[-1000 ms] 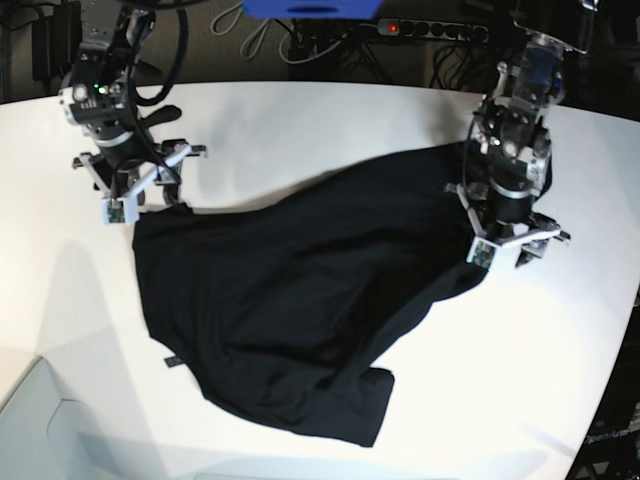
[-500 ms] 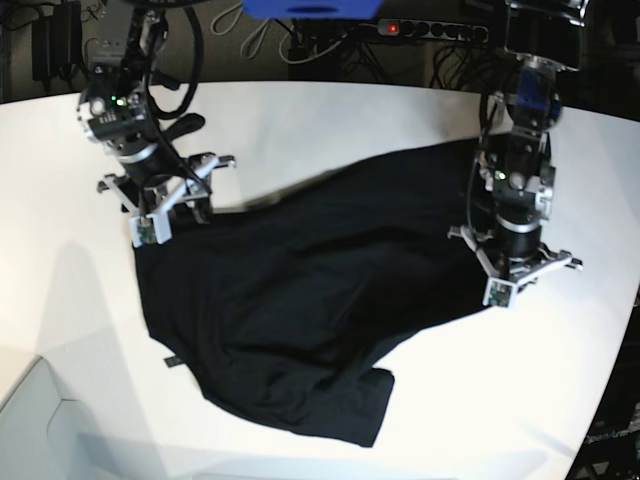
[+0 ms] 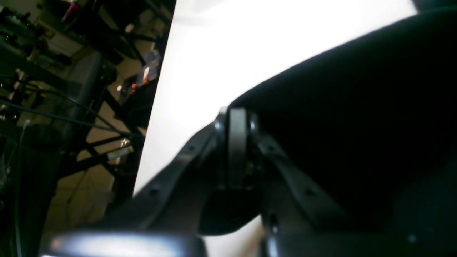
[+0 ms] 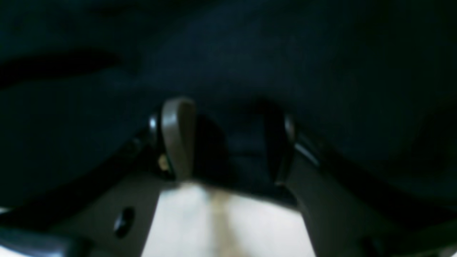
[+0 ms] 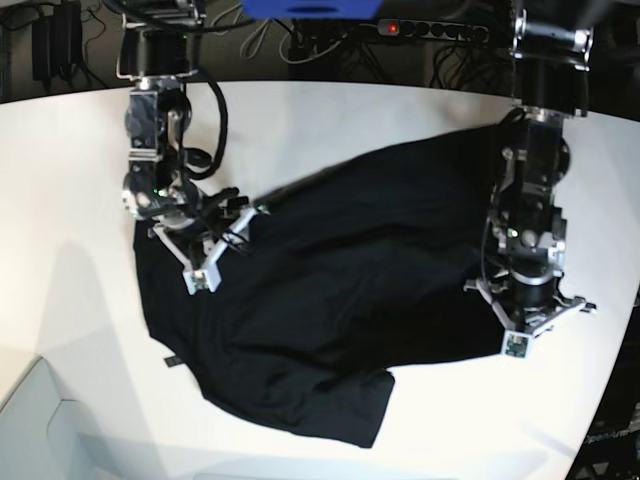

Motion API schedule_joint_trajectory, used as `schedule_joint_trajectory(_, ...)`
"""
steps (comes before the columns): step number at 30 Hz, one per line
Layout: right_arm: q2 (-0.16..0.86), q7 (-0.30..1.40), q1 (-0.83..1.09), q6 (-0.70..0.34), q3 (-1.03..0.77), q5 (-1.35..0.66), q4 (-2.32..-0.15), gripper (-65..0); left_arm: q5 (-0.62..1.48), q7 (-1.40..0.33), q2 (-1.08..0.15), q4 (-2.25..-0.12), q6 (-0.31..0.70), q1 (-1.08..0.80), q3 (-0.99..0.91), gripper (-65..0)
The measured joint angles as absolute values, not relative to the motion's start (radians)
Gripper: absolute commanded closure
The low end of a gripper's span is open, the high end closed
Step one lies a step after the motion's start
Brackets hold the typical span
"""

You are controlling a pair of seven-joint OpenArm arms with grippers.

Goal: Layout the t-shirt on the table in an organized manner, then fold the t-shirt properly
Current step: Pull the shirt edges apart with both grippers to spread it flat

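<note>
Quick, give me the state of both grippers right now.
Left gripper: closed, pinching the edge of the t-shirt.
Right gripper: open, jaws spread over the t-shirt, cloth between them but not clamped.

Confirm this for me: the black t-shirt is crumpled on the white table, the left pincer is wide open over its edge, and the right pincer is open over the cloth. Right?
Not quite. The left pincer is shut, not wide open; the left wrist view shows its jaws pressed together at the edge of the t-shirt. The rest stands: the shirt lies crumpled on the table, and the right pincer is open over the cloth.
</note>
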State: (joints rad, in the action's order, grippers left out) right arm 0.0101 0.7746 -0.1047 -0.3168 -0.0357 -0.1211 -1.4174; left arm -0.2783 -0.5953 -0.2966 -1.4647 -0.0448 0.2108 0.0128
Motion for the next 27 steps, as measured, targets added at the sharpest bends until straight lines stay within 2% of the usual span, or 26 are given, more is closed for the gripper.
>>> schedule_joint_trajectory(10,0.103,0.718,0.019,-0.315,-0.045,-0.138,-1.483,-31.3,-0.278,-0.597,-0.318,-1.261,-0.044,0.404,0.012,-0.2)
schedule_joint_trajectory(21,0.105,0.628,0.113,-0.315,-0.046,-0.137,-1.532,-31.3,-0.276,-0.57,-0.316,-0.898,-0.041,0.58,0.013,-0.5)
schedule_joint_trajectory(27,0.105,0.618,0.112,-0.315,-0.045,-0.138,-1.525,-31.3,-0.278,-0.448,-0.307,-0.691,-0.041,0.637,0.012,-0.5)
